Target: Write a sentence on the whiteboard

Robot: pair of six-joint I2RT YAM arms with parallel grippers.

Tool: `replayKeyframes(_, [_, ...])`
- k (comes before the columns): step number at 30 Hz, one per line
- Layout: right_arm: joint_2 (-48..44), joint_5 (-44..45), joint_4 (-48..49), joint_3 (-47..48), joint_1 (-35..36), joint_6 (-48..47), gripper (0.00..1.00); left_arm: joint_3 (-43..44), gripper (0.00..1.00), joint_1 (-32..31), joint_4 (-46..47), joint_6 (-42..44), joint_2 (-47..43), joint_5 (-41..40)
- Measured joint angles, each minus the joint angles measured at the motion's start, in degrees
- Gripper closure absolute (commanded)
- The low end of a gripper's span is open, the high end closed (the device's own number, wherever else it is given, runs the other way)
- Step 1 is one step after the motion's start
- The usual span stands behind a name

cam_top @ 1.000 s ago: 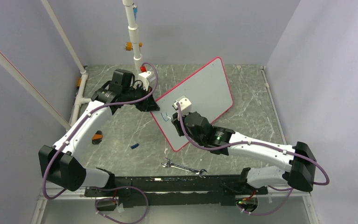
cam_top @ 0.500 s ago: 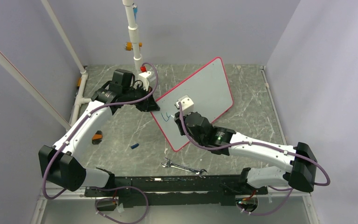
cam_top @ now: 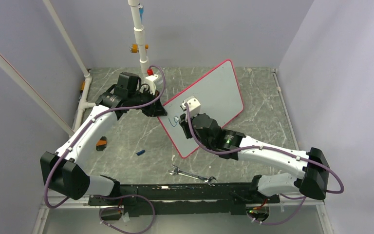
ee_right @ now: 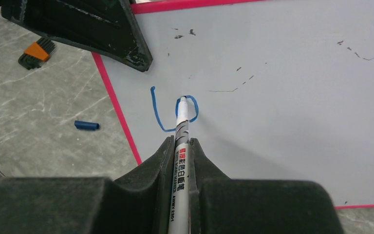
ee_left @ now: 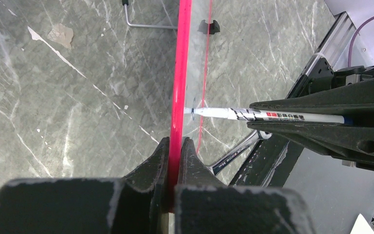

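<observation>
Desk (cam_top: 126, 141), grey marbled: one large white rectangular whiteboard with a red-pink rim (cam_top: 214, 92) sits mid-desk, turned at an angle.

My left fingers (ee_left: 164, 151) are pinched narrow on its red rim at the upper-left edge.

My right fingers (ee_right: 165, 153) are clamped on one white-barrelled marker pen (ee_right: 181, 146), with its tip touching the board near the left edge.

Blue handwriting: two marks counted, one hooked stroke and one small loop beside it, with the tip on the loop.

Also on the desk: one silver wrench (cam_top: 192, 174) near my bases, one small blue cap (cam_top: 140, 152), and one orange-and-black item (cam_top: 101, 143), all off the board.
</observation>
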Motion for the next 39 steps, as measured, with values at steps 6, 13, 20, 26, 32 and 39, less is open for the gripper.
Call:
replayKeyframes(6, [-0.02,-1.95,0.0,-0.02,0.02,0.02,1.0,0.09,1.0,0.0,-0.11,0.0,0.04,-0.07])
replayKeyframes(13, [-1.64,-2.25,-0.07,-0.92,-0.04,0.09,1.0,0.22,1.0,-0.17,-0.17,0.0,0.04,-0.13])
replayKeyframes(20, [-3.76,-1.01,0.0,-1.07,-1.25,0.13,1.0,0.26,1.0,-0.24,-0.2,0.0,0.04,-0.17])
replayKeyframes(26, [-3.72,-1.01,0.02,-1.09,-2.4,0.55,1.0,0.28,1.0,-0.26,-0.2,0.0,0.07,-0.17])
replayKeyframes(32, [-2.86,-1.33,0.55,-1.09,-2.99,0.72,1.0,0.28,1.0,-0.26,-0.17,0.0,0.07,-0.17])
replayKeyframes(39, [-1.42,-1.64,0.94,-1.09,-3.17,0.96,1.0,0.28,1.0,-0.24,-0.22,0.0,0.13,-0.37])
